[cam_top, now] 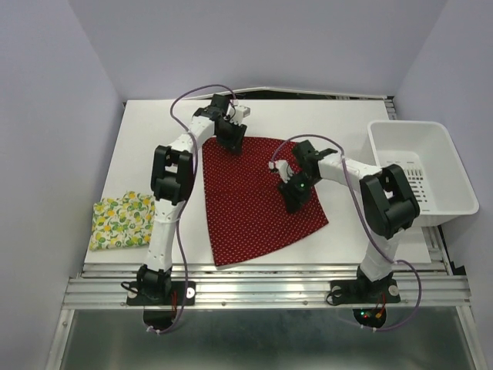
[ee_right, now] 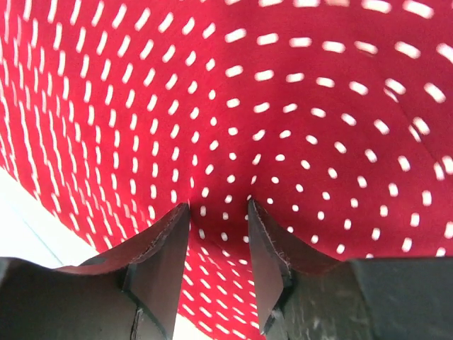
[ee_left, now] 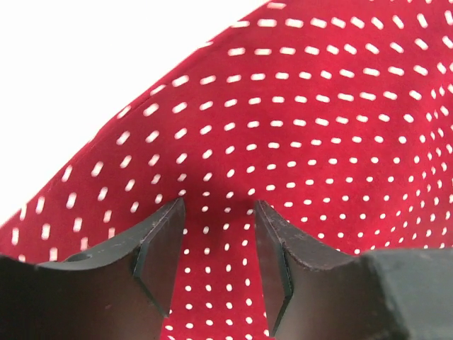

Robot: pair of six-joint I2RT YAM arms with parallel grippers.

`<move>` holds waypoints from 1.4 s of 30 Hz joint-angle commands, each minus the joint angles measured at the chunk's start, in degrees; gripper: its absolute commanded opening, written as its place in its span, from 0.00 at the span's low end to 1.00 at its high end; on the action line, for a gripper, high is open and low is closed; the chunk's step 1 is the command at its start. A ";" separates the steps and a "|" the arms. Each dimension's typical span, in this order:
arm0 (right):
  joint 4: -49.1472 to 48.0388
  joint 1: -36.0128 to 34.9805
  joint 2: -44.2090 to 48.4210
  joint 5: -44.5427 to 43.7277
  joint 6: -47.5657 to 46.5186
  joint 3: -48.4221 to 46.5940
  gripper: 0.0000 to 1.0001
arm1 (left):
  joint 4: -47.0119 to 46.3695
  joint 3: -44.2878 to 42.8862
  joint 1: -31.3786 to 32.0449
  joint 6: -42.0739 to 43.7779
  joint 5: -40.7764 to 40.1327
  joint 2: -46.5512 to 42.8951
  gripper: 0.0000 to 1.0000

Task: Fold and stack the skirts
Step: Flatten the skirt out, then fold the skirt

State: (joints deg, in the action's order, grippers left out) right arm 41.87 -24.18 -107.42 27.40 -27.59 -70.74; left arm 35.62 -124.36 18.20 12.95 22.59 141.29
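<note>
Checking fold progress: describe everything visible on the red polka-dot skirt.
The dark red skirt, soft thin-looking fabric with small white dots, lies unfolded and flat on the white table, a flared fan: narrow end far, curved hem near. The left gripper is at the narrow end, the right gripper near the right edge; both press into puckered cloth, jaws apart. Neither pinches it.

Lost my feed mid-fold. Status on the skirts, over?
Left gripper, right gripper: jaws apart, tips down on the red dotted skirt, lying spread flat. Lemon skirt looks folded, far left. Nothing in the way; white bin off right.
</note>
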 commanded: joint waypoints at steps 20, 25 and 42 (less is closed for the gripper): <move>4.80 -0.18 6.17 -1.20 4.22 -12.21 0.49 | 1.29 12.67 -1.76 10.95 5.45 -21.51 0.54; 4.36 7.82 -0.67 -5.42 3.69 -21.87 0.50 | -0.80 -0.53 -1.94 16.56 0.98 -13.42 0.48; 5.77 14.95 -17.12 -5.25 0.53 -31.04 0.55 | -2.05 -5.11 -2.46 25.45 0.35 -4.01 0.52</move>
State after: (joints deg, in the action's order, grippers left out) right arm 47.53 -10.37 -123.76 22.22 -24.99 -99.09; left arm 33.21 -127.63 16.29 35.46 22.20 139.02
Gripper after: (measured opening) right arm 0.561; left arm 0.521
